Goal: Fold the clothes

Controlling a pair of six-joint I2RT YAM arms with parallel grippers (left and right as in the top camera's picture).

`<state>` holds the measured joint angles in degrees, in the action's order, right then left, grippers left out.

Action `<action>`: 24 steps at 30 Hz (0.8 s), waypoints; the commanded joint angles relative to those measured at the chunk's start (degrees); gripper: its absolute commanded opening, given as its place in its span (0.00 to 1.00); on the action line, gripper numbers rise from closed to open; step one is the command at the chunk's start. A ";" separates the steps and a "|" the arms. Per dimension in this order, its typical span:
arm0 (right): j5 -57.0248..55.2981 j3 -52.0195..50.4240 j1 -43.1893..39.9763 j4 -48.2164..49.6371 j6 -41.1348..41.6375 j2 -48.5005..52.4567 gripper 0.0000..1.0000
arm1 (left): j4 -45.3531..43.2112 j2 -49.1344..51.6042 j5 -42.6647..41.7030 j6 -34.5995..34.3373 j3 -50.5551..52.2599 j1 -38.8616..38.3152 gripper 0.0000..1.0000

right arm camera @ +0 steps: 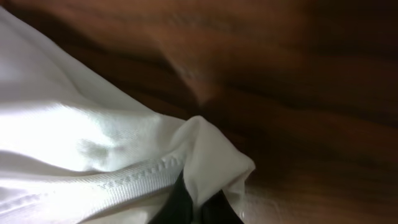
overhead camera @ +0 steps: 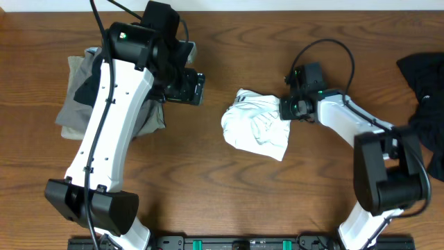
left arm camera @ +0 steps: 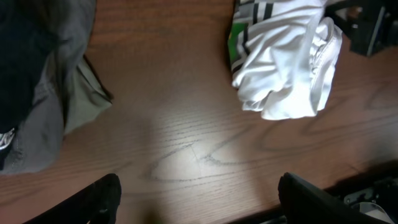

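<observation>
A crumpled white T-shirt (overhead camera: 255,125) lies bunched in the middle of the table, one of the clothes. My right gripper (overhead camera: 283,109) is at its right edge and is shut on a fold of the white fabric. In the right wrist view the dark fingertips (right arm camera: 180,208) pinch that fold beside a stitched hem (right arm camera: 124,180). My left gripper (overhead camera: 193,88) hovers left of the shirt and stands open, apart from it. The left wrist view shows its two fingers (left arm camera: 102,199) wide over bare wood, with the white T-shirt (left arm camera: 286,62) ahead.
A heap of grey, khaki and black clothes (overhead camera: 76,97) lies at the left, partly under my left arm, and shows as the grey heap (left arm camera: 37,93) in the left wrist view. Black clothes (overhead camera: 424,90) lie at the right edge. Bare wood (overhead camera: 208,180) fills the front.
</observation>
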<state>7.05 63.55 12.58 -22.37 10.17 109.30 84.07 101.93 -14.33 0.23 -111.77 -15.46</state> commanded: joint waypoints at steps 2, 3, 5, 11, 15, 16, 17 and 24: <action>-1.11 0.63 -2.23 -1.62 -0.57 -1.05 0.23 | 0.85 -1.31 0.68 0.39 -0.22 0.02 0.85; 0.09 0.68 -2.93 -2.62 -0.57 -2.67 0.27 | 0.96 -1.31 0.68 0.39 -0.22 0.02 0.86; 3.76 0.68 -4.22 -4.92 -0.66 -6.67 0.34 | 0.94 -1.31 0.63 0.35 -0.22 0.02 0.86; 22.43 0.68 -4.39 -11.19 -5.62 -18.84 0.35 | -0.02 -1.25 -1.70 0.17 1.51 0.02 0.86; 26.23 0.66 -1.07 -15.37 -7.65 -21.11 0.33 | -2.32 -1.20 -4.70 0.13 5.20 0.02 0.86; 26.18 0.50 -0.13 -16.24 -8.55 -20.96 0.33 | -2.91 -1.20 -5.95 0.15 6.25 0.04 0.86; 26.16 0.17 0.83 -16.83 -9.70 -20.61 0.32 | -3.72 -1.20 -7.10 0.15 7.41 0.09 0.86; 26.21 -2.62 8.44 -17.53 -16.52 -15.21 0.35 | -11.80 -1.18 -13.51 0.22 15.78 0.31 0.86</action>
<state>31.57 62.33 18.13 -39.66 -0.67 91.48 73.80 101.49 -22.83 0.23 -98.19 -15.46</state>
